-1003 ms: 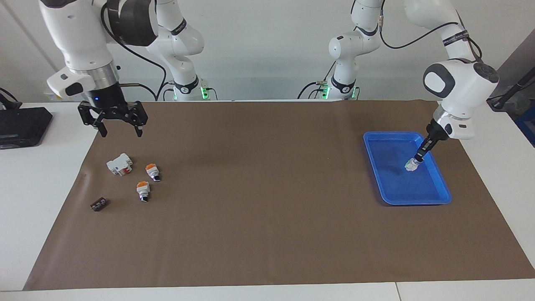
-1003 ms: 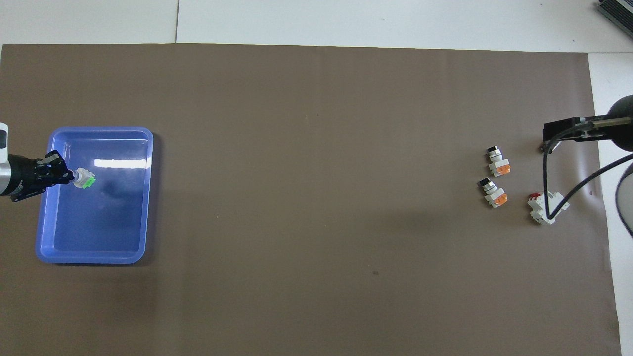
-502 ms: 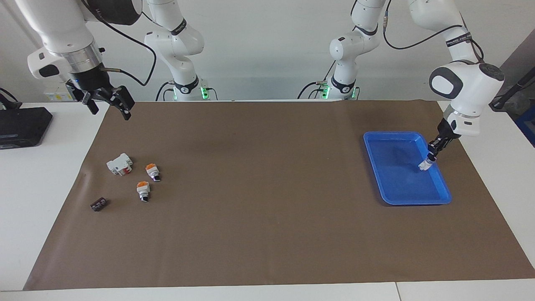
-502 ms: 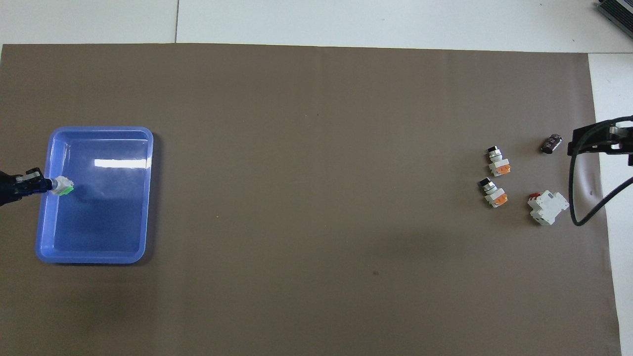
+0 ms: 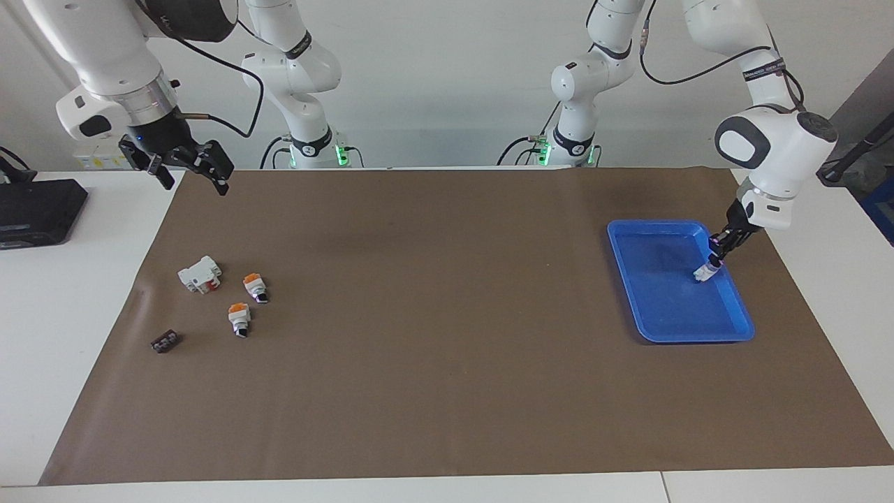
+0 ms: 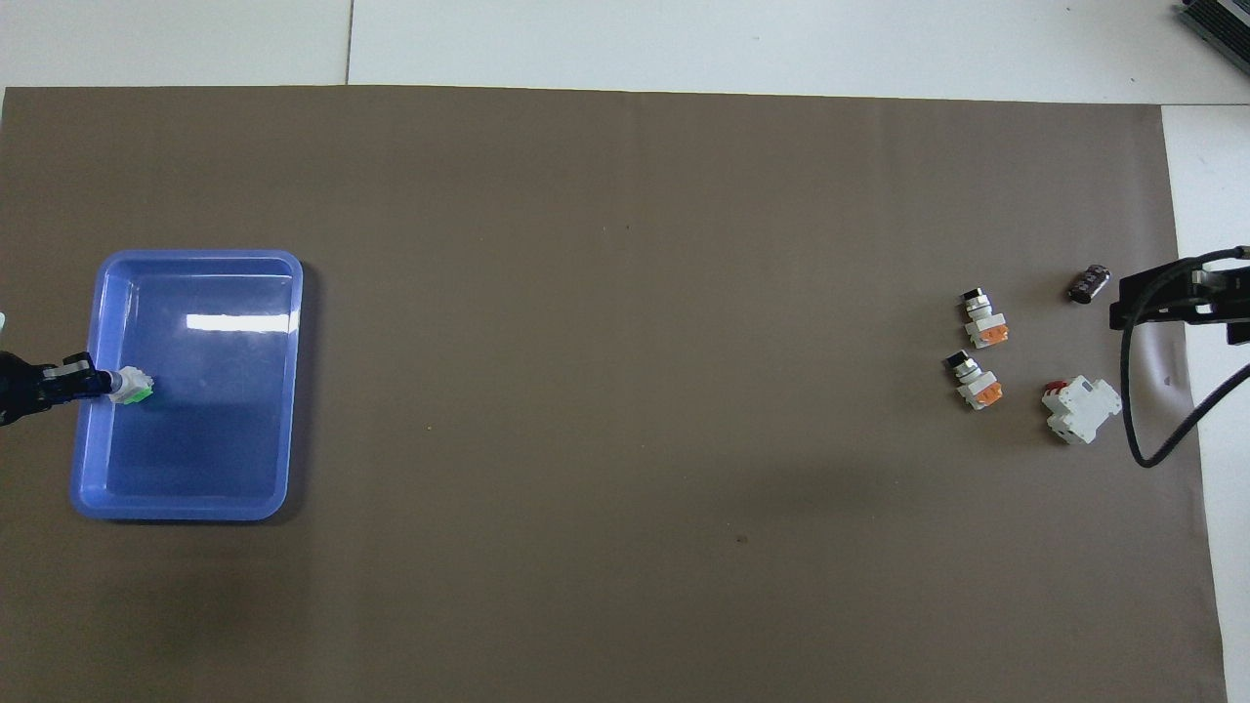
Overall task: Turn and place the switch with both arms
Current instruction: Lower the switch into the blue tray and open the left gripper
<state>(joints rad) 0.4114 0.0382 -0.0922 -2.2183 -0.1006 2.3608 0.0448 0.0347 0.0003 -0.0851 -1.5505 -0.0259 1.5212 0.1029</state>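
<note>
The left gripper (image 5: 712,265), clenched on the switch (image 5: 702,274), has lowered it nearer the blue tray (image 5: 726,334) floor beside the rim, so release is likely next, while the open right gripper (image 5: 190,175) waits.

The left end effector (image 6: 96,383) grips the switch (image 6: 131,387) (green end showing) over the blue tray (image 6: 195,508).

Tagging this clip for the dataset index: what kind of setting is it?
Most likely a robotics lab bench: two white arms mounted at a table covered by a brown mat, a blue tray and loose electrical switches laid out as test parts.
</note>
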